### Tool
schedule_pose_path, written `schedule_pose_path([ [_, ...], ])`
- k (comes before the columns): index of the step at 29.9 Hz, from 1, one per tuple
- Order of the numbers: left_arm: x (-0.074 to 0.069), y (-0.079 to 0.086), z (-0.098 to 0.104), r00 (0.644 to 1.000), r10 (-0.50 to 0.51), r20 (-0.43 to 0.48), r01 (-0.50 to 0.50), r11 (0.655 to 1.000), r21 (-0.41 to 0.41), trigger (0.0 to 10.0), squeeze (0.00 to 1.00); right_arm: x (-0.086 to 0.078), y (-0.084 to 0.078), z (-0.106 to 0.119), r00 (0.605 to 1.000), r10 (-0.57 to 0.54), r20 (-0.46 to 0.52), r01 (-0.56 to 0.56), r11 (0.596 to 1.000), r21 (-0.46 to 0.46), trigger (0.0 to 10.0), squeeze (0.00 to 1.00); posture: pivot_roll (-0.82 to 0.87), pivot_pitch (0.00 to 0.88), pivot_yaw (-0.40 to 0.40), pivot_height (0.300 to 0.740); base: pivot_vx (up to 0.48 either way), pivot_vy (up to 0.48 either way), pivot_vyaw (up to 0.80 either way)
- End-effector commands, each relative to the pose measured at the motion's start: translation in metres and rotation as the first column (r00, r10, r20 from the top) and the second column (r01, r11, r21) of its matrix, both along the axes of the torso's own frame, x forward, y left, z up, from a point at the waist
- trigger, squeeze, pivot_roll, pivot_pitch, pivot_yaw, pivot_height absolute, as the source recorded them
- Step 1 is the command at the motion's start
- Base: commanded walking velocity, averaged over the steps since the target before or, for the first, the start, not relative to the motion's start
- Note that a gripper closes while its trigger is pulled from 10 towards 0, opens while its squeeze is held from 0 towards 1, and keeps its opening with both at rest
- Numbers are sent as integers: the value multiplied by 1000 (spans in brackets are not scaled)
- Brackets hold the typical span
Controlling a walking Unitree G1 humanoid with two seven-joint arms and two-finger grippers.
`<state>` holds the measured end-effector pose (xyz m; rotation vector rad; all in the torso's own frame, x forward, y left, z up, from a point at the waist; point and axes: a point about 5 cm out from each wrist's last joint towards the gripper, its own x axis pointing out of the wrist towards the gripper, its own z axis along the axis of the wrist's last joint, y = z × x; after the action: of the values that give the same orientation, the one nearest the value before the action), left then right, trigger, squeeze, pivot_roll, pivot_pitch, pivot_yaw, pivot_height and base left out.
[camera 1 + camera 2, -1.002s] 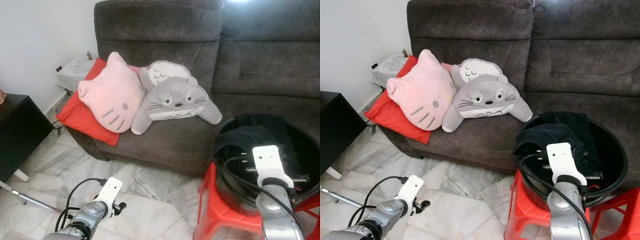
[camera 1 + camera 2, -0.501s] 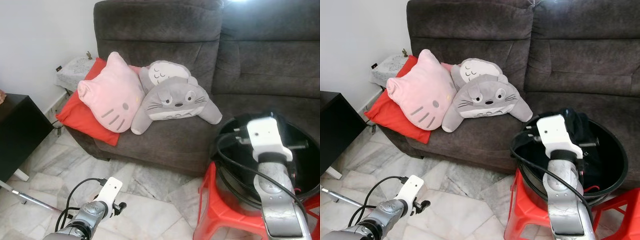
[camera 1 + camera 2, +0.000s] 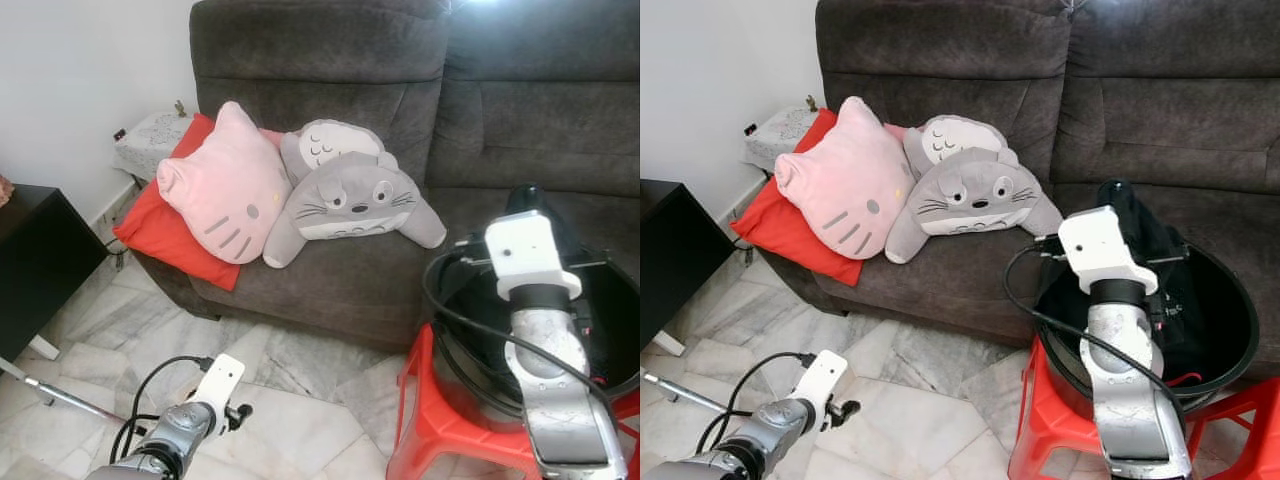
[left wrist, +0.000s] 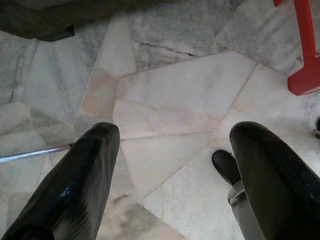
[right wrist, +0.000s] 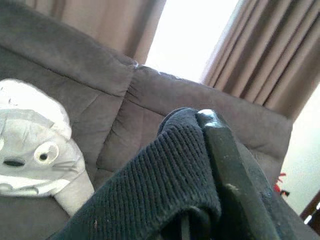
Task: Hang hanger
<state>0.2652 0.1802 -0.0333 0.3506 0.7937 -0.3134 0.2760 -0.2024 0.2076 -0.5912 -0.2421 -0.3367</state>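
Note:
My right gripper [image 5: 202,145] is raised above a black basin [image 3: 440,300] that stands on a red stool [image 3: 425,420]. It is shut on a black knitted garment [image 5: 150,200], which drapes over one finger [image 5: 222,165] and hangs down into the basin [image 3: 1230,300]. The garment's top [image 3: 527,197] peeks over the white wrist block. A thin dark bar [image 3: 590,264] crosses behind the wrist; I cannot tell whether it is a hanger. My left gripper [image 4: 170,150] hangs open over the marble floor, low at the front left.
A dark grey sofa [image 3: 330,60] fills the back, with a pink cat cushion [image 3: 220,185], a grey plush [image 3: 350,200] and a red cushion [image 3: 160,235] on it. A black cabinet [image 3: 30,260] stands at left. A metal rod [image 3: 60,400] lies on the floor.
My right arm has risen out of the basin, lifting the black garment up in front of the sofa. The left arm has stayed put.

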Motion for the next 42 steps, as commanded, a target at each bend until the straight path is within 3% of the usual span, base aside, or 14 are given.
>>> schedule_pose_path([
  [1,-3,4,-2,1000,-4,-6,4,1000,15,10000,0,-1,1,18,998,28,61,-28,1000,-2,0,0,-270,0,117,740,0,0,0],
  [5,-3,4,-2,1000,-3,-6,3,1000,15,10000,0,0,-1,22,997,28,67,-27,1000,-13,0,0,-271,0,115,740,0,0,0],
  [6,-3,4,-2,1000,-1,-6,1,1000,15,10000,0,4,-10,39,994,7,109,-2,999,-43,0,0,-271,0,115,740,0,0,0],
  [14,-3,4,-2,1000,5,-4,-5,1000,12,10000,0,11,-15,57,989,10,145,1,997,-75,0,0,-274,0,118,740,0,0,0],
  [17,-2,4,-1,1000,8,-3,-8,1000,12,10000,0,15,-16,72,983,15,183,-3,998,-68,0,0,-273,0,121,740,0,0,0],
  [21,-2,5,-1,1000,9,-2,-9,1000,13,10000,0,16,-16,74,983,23,184,-15,999,-45,0,0,-274,0,119,740,0,0,0],
  [23,-2,5,-1,1000,8,-3,-8,1000,14,10000,0,18,-15,48,997,21,73,-24,999,43,0,0,-276,0,118,740,0,0,0],
  [25,-2,5,-1,1000,10,-2,-10,1000,14,10000,0,11,-11,7,999,-7,-47,17,978,206,0,0,-268,0,116,740,0,0,0],
  [28,-2,5,-1,1000,11,-2,-11,1000,14,10000,0,8,-10,-5,996,-18,-87,38,971,236,392,0,-268,0,116,740,0,0,0],
  [31,-2,5,-1,1000,12,-1,-12,1000,14,10000,0,-5,-5,-36,979,-30,-202,93,945,313,0,0,-263,0,117,740,0,0,0],
  [34,-2,6,-1,1000,13,0,-13,1000,14,10000,0,-12,-3,-41,975,-21,-220,95,939,331,0,0,-263,0,118,740,0,0,0],
  [42,-1,7,0,1000,13,3,-13,1000,15,10000,0,-33,1,-53,956,-24,-292,93,970,224,0,0,-261,0,113,740,0,0,0],
])
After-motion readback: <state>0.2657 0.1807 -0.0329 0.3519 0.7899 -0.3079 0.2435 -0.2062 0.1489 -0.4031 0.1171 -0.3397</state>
